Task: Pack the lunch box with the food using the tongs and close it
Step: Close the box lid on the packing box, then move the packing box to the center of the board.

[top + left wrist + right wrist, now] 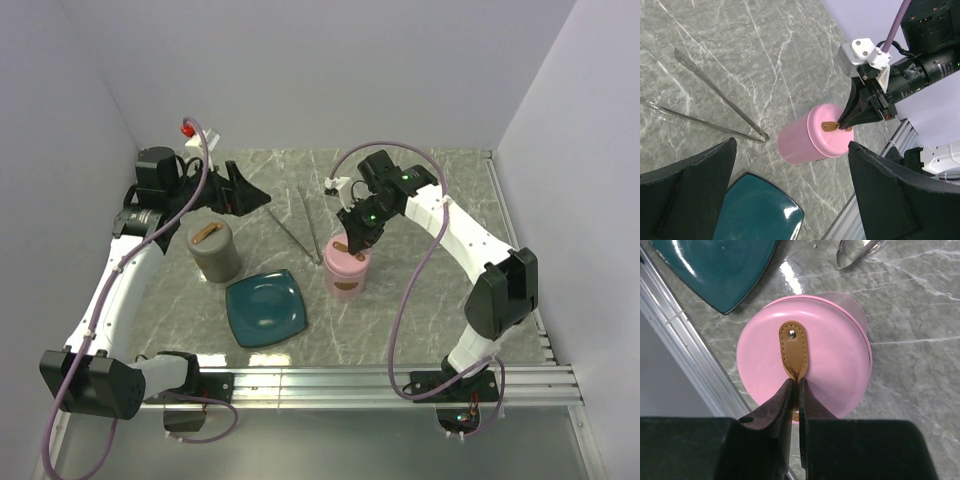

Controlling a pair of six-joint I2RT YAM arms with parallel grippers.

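The brown strap (794,347) on top of the lid is pinched between the nearly closed fingers of the right gripper (796,382). The strap is riveted at the centre of the lid, and the lid is seated on the pink lunch box (346,275), which stands upright on the marble table (420,290).

As seen from above, the tongs (300,225) are laid flat on the table at about 10 o'clock from the lunch box. Their joined end is just beside the box wall, and their two arms fan out toward 11 o'clock. The teal plate (265,308) is found at 8 o'clock, near the box but apart from it. A grey-green canister (213,255) with its own brown strap is placed at 9 o'clock, beyond the plate's far corner.

The left gripper (243,190) is held with its jaws spread wide and nothing between them, at 10 o'clock past the tongs. An aluminium rail (400,380) is run along the table's near edge at 6 o'clock.
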